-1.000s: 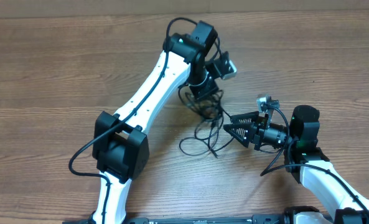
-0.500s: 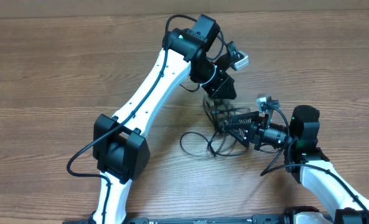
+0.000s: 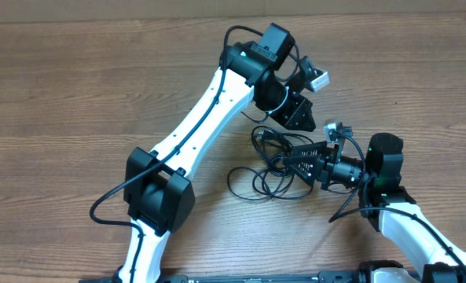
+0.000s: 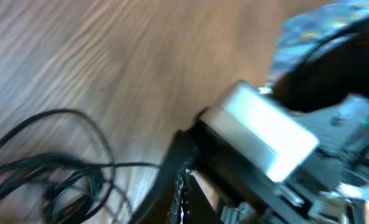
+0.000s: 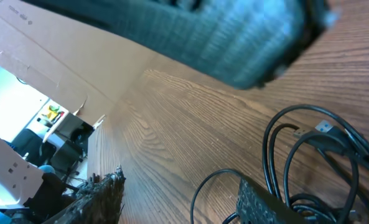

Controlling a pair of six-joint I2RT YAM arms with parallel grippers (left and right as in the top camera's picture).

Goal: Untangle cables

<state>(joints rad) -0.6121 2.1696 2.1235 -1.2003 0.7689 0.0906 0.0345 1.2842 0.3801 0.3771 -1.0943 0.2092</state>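
The cables [image 3: 266,157] are a loose tangle of thin black cords on the wooden table, right of centre. My left gripper [image 3: 305,119] hovers just above and to the right of the tangle, shut, with nothing seen between its jaws. In the left wrist view it [image 4: 183,196] sits at the bottom edge, with the cables [image 4: 53,171] to its left. My right gripper [image 3: 288,161] is open and held above the tangle's right side. The right wrist view shows this gripper [image 5: 179,180] standing wide, with one cable loop running between the fingers and the other cables [image 5: 308,155] beside the right finger.
The left arm [image 3: 209,110] stretches diagonally across the table from the front left. Its blurred body [image 5: 234,37] fills the top of the right wrist view. The right arm's silver camera box [image 4: 259,134] is close beside the left gripper. A cardboard wall [image 3: 138,9] lines the back.
My left gripper has lifted off the tangle and swung up and to the right. The cables have shifted right and spread around the right gripper. The right arm has stayed put.
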